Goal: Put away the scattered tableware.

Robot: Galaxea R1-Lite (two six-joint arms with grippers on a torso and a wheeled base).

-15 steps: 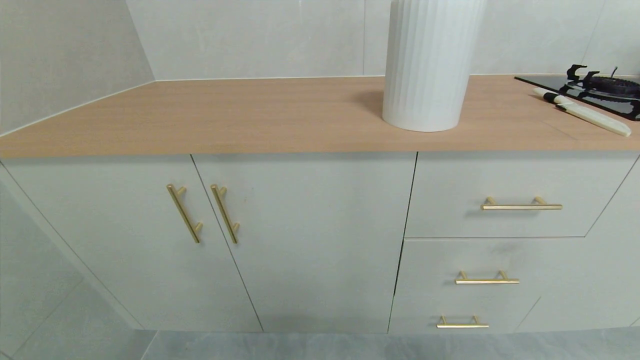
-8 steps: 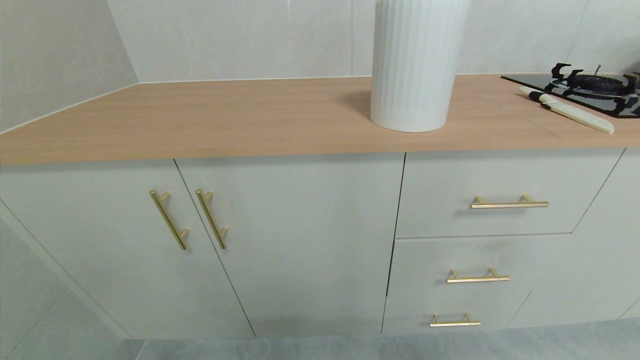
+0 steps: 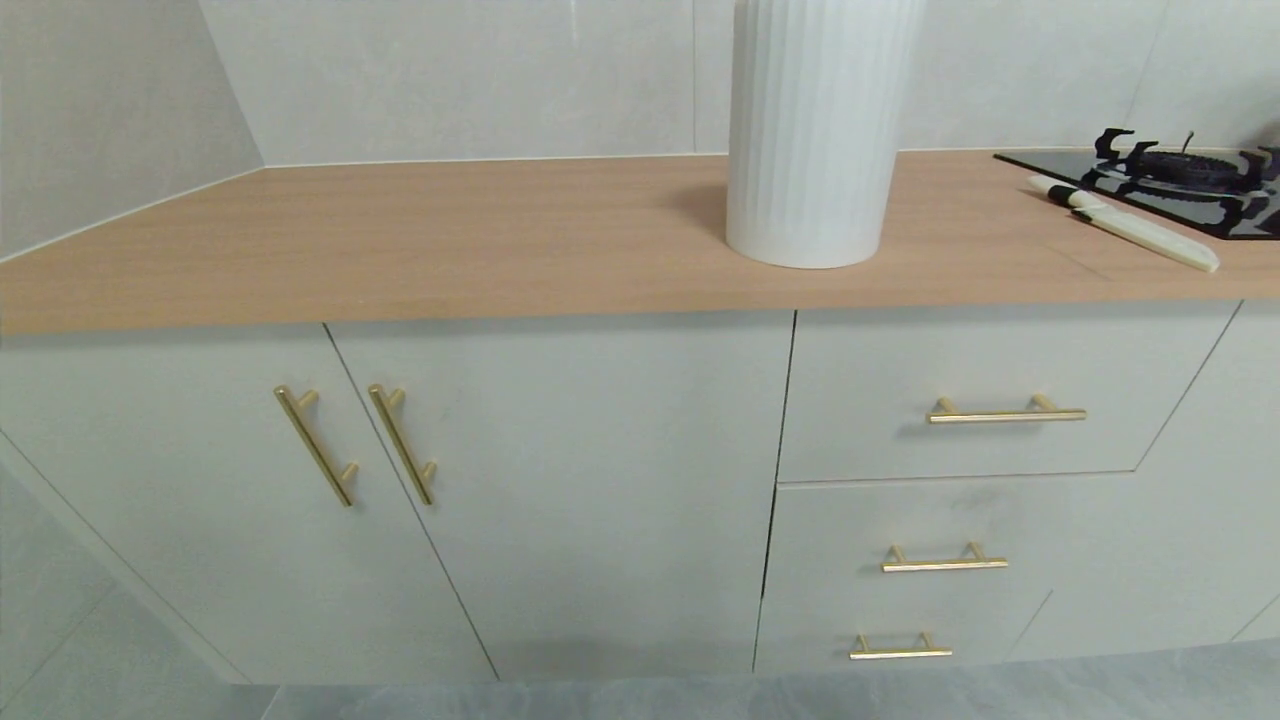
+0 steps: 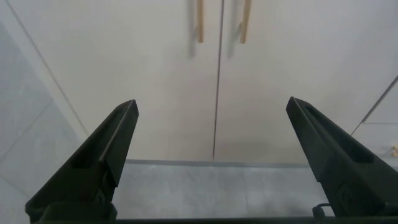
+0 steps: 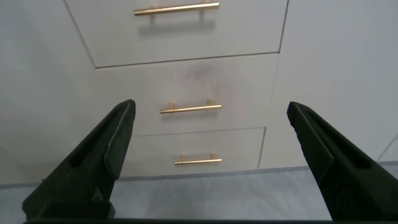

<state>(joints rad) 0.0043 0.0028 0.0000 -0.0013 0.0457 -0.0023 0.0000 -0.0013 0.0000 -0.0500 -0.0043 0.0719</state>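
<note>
Left wrist view: the left gripper [image 4: 211,104] has its jaws wide apart and nothing between the fingers. It faces the seam of two closed cupboard doors [image 4: 298,81], below their gold door handles [image 4: 199,22], with grey floor [image 4: 211,186] underneath. Head view, from the left: the wooden countertop [image 3: 400,240] runs from the wall corner as a long bare stretch with a straight front edge. A ribbed white container [image 3: 812,130] stands upright on it, set back from that edge. Further right, the knife [image 3: 1125,222] lies flat on the wood just beside the near edge of the black hob [image 3: 1180,175]. Its banded end points toward the wall and its pale end lies close to the counter's front edge. Right wrist view: the right gripper [image 5: 211,106] is likewise spread wide and unloaded. It faces a stack of three closed drawers [image 5: 236,81] with gold bar handles [image 5: 190,109].
</note>
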